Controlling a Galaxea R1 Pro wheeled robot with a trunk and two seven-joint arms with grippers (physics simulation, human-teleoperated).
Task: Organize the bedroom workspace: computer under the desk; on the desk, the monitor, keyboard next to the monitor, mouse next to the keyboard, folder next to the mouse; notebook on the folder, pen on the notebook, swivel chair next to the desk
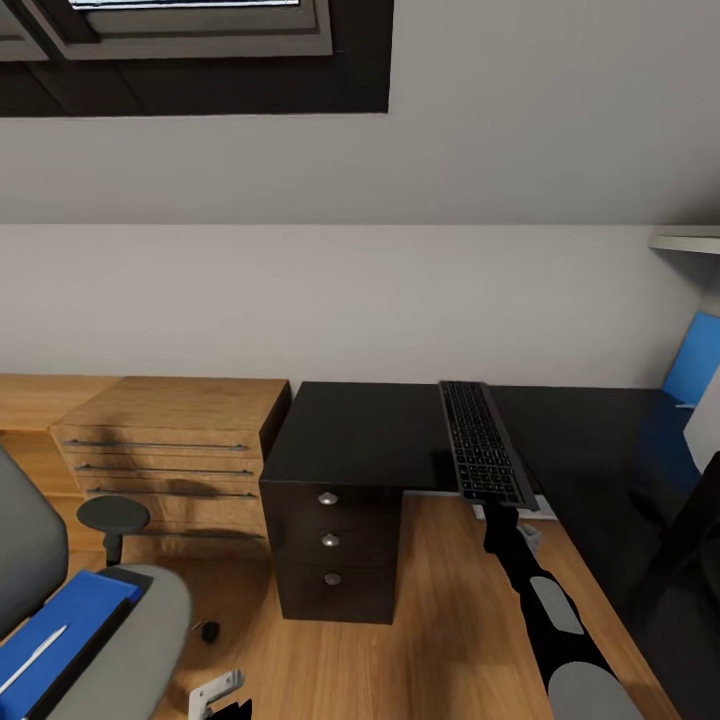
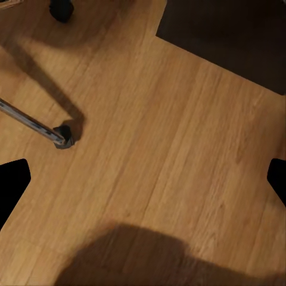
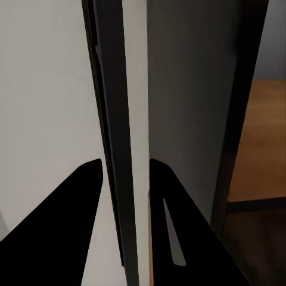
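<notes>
Right gripper (image 3: 126, 223) clamped edge-on across the near short end of the keyboard (image 1: 485, 443), one dark finger on each flat face in the right wrist view, thin edge running straight away between them. Carried that way, by judgement, so the long board stays level and can be slid flat onto the desk (image 1: 350, 435). Reaching out from five o'clock in the head view, black forearm rising toward the centre, keyboard stretched on toward twelve over the inner corner of the glossy black top, just above it or resting on it; contact cannot be told. Drawers with round silver knobs (image 1: 329, 539) under the left end of that top. Left gripper (image 2: 143, 179) spread wide and holding nothing, dark fingertips at the two edges of the left wrist view, hanging low over bare wood floor (image 2: 167, 149) with a chair castor (image 2: 63, 136) near. Swivel chair (image 1: 120, 640) at seven o'clock in the head view, well apart from the desk, blue folder (image 1: 70, 625) lying on the seat with a pale pen (image 1: 32, 658) on it. Low wood cabinet (image 1: 165, 430) at nine o'clock. Small black castor (image 1: 210, 631) on the floor beside the chair.
</notes>
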